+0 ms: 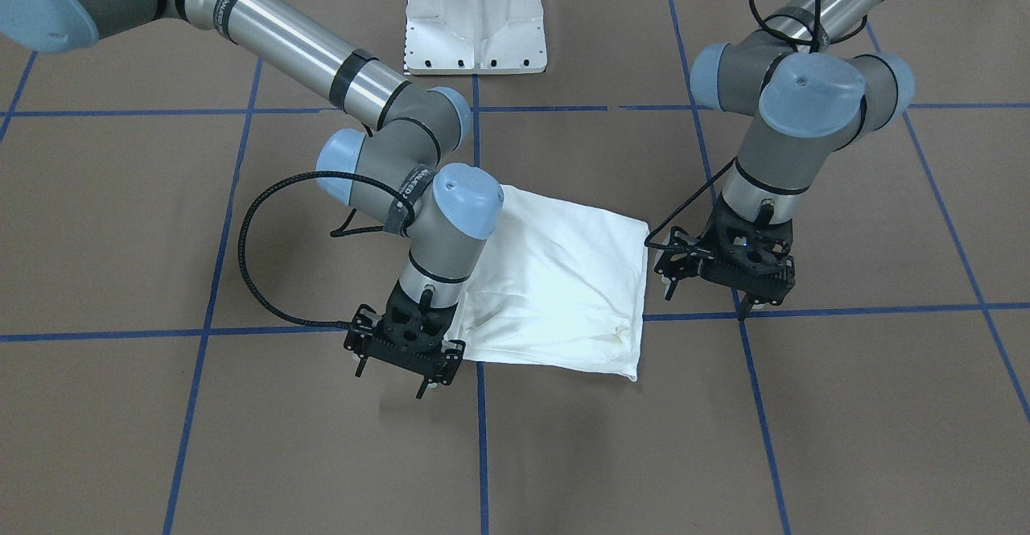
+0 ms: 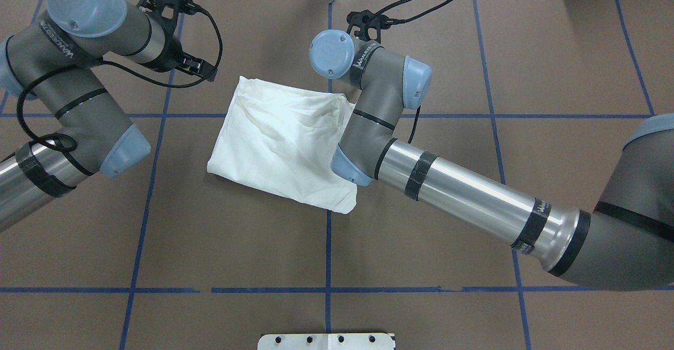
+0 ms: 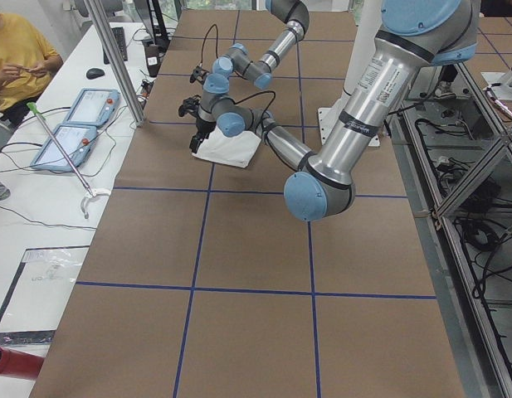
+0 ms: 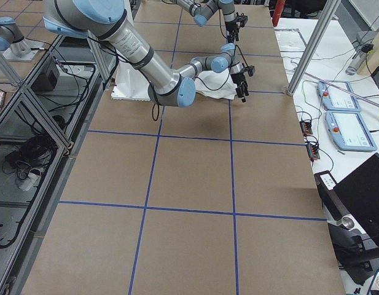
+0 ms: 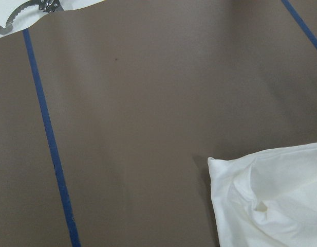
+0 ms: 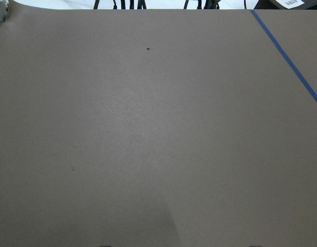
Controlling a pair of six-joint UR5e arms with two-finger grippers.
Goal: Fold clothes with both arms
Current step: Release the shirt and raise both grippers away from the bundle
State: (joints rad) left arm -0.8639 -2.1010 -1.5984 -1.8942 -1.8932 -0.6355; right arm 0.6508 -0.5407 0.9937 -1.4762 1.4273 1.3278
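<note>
Overhead, right arm [image 2: 453, 189] across T-shirt [image 2: 274, 139] edge; white pedestal [image 1: 475, 20] nearby.

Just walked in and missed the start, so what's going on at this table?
It's a folding job. A white shirt lies on the brown table, already folded into a compact rectangle. The robot's right tool hangs just off one of its far corners, and the left tool hangs off the other. Both look open, and neither holds the cloth.
</note>
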